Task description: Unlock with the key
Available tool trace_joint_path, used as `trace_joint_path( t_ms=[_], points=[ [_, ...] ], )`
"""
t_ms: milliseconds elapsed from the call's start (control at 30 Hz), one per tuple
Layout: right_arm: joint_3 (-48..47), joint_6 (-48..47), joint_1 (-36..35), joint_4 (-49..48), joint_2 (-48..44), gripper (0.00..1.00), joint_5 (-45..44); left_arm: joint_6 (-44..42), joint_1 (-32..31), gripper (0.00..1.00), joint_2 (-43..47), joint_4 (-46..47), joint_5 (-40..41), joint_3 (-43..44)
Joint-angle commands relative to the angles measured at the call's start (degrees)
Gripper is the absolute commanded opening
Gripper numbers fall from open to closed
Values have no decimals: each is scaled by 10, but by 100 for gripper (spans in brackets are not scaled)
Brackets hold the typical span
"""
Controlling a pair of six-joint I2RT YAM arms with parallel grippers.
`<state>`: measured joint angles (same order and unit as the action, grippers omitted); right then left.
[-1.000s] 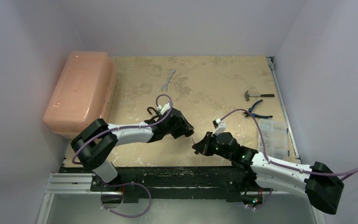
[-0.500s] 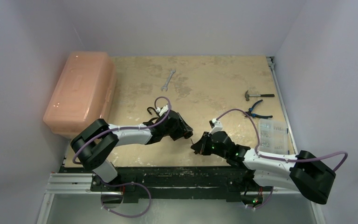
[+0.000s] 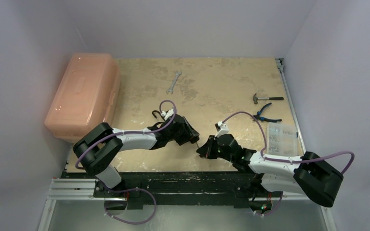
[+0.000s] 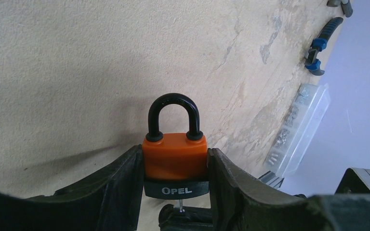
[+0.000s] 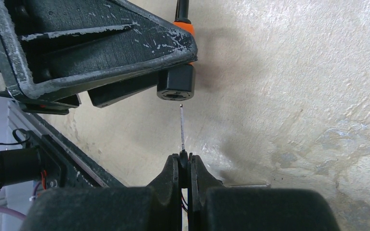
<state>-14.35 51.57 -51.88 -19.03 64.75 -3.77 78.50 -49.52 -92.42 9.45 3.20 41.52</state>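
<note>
key (image 5: 182,126) facing padlock (image 4: 174,156), open gap between

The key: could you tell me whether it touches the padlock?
Apart: the right wrist view shows a sliver of table between the key tip and the padlock.

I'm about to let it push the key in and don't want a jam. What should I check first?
1. Padlock clamped in left gripper: ok.
2. Key pinched in right gripper, blade sticking out: ok.
3. Key tip facing padlock's underside, not yet touching: ok.
4. Blade lined up with the keyway: cannot tell.
5. Shackle seated, both legs in: ok.
</note>
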Motion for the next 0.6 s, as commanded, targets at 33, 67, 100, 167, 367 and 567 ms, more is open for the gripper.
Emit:
trace_joint_path(
  t_ms=[33,67,100,167,367,567],
  points=[
    [-18,-9,4,-30,-4,0,-1,10,2,0,14,52,-6,-2],
    [-18,-9,5,-31,-4,0,-1,11,2,0,13,56,-7,-4],
    [-18,-8,6,-31,-2,0,-2,13,2,0,13,58,-8,-5],
    [-18,-7,8,-33,1,0,-1,14,2,0,13,62,-9,-8],
    [-12,-8,15,-46,2,0,4,17,1,0,9,71,-12,-11],
    [-8,-8,23,-53,2,0,9,20,-1,0,1,82,-17,-13]
  ],
)
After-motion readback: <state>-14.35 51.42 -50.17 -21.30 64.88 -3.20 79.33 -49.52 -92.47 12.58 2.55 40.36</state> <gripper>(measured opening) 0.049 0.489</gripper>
